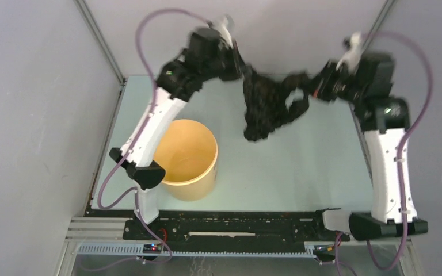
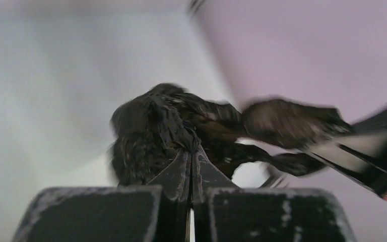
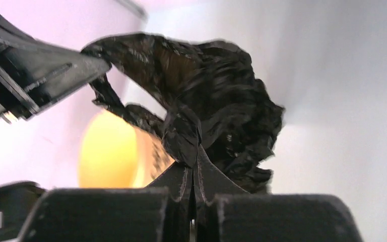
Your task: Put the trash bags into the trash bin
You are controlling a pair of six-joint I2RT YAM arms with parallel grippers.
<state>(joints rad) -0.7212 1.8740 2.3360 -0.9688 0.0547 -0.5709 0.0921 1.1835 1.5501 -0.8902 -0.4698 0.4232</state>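
– Black plastic, glossy and crinkled: the trash bag (image 1: 265, 109) is being held up in the air over the far half of the table (image 1: 299, 172). It is being stretched between both arms, with its bulk hanging as a wad in the middle. None of it is being seen inside the trash bin (image 1: 198, 187) yet.

– Grips?

– On the left gripper (image 1: 240, 71) the jaws are being pressed together, with a fold of the bag being pinched at the tips; this is being shown plainly in the left wrist view. The right gripper (image 1: 316, 86) is being closed tight on another fold in the same way.

– Bin position?

– Yellow, open-topped, upright, beside the left arm's base. It is being seen nearer than the bag and to its left, well apart. The bag is not being held over the mouth.

– Step in hand, as judged?

– The bag is being shaken open in the air. Carrying it to the bin afterwards is best done with both pinches being kept firm while the bag is being moved left and toward the near edge, high enough that the wad is being lifted clear of the rim. The grippers should be brought closer together, so the bag is being gathered narrower than the mouth. Release is advised only when the wad is being lowered inside. Risk: the rim being snagged by a trailing flap, and the bin being tipped.
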